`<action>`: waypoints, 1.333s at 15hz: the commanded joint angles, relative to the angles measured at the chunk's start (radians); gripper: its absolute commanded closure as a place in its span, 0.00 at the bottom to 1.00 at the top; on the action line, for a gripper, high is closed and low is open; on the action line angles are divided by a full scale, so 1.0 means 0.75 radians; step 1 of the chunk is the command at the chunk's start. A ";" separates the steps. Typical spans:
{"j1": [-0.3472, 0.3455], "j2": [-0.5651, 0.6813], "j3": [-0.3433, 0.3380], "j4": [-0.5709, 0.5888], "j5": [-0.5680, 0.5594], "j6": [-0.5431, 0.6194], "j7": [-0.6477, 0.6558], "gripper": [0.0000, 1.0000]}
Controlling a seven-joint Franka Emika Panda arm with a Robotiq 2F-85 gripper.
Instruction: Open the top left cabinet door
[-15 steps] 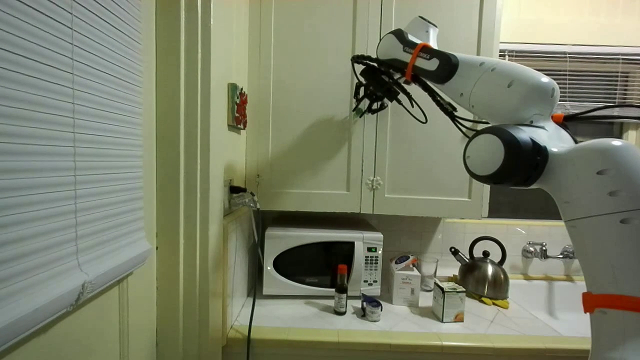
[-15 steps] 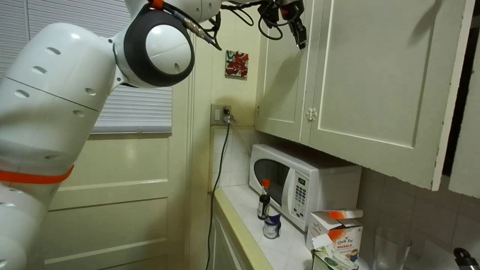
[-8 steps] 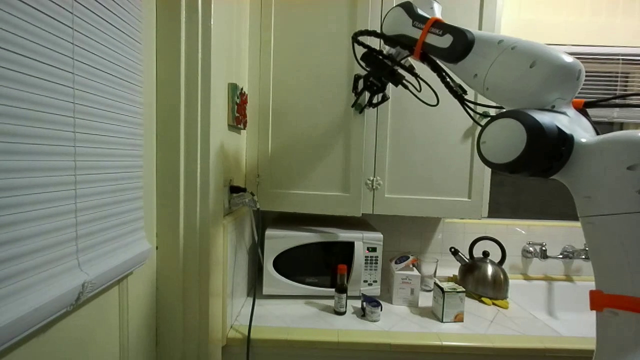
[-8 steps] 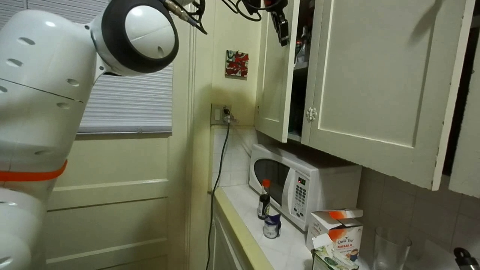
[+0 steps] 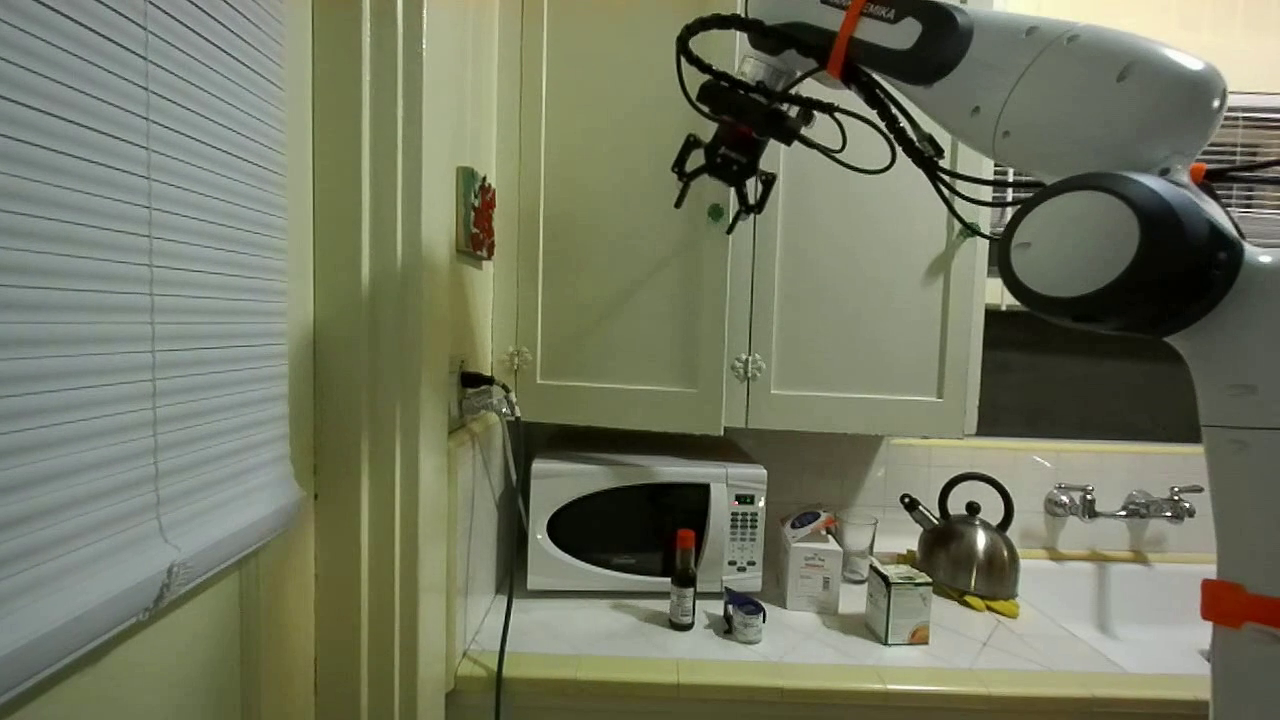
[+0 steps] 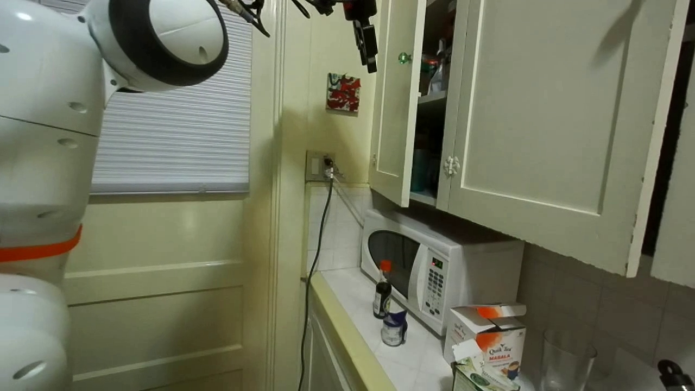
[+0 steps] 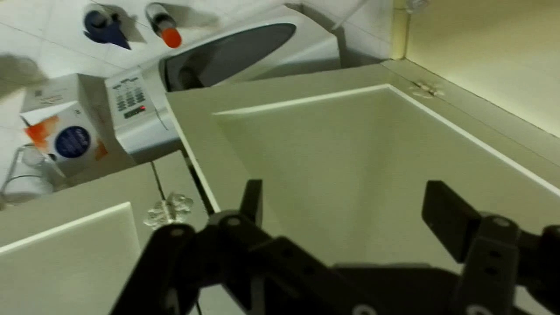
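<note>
Since the earlier frame, the gripper (image 6: 371, 66) has drawn clear of the green knob (image 6: 404, 57) on the top left cabinet door (image 6: 392, 119), which has swung slightly wider. In an exterior view, we see the door ajar, its free edge (image 6: 412, 119) apart from the frame (image 6: 450, 130); shelves (image 6: 431, 99) within bear items (image 6: 437, 79) too dim for us to name. In an exterior view, we find the gripper spread, high above the counter (image 5: 560, 630), where a red-capped bottle (image 5: 682, 590), dark inside, stands upright before the microwave (image 5: 630, 530). In the wrist view, we note its fingers (image 7: 450, 223) wide apart over the door's panel (image 7: 332, 148), a box (image 7: 61, 118) and a drinking glass (image 7: 30, 183) standing below.
</note>
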 commanded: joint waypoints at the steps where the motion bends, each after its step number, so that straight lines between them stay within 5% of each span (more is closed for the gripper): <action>1: 0.029 -0.161 -0.003 -0.160 -0.139 -0.187 -0.005 0.00; 7: -0.071 -0.271 -0.107 -0.247 -0.209 -0.155 -0.015 0.00; 8: -0.093 -0.274 -0.134 -0.265 -0.216 -0.090 0.011 0.25; 9: -0.114 -0.274 -0.160 -0.279 -0.204 -0.039 0.012 0.26; 14: -0.183 -0.205 -0.255 -0.368 -0.027 0.511 0.088 0.65; 18: -0.158 -0.158 -0.224 -0.431 0.216 0.823 0.007 0.96; 20: -0.152 -0.153 -0.196 -0.465 0.366 0.895 -0.049 1.00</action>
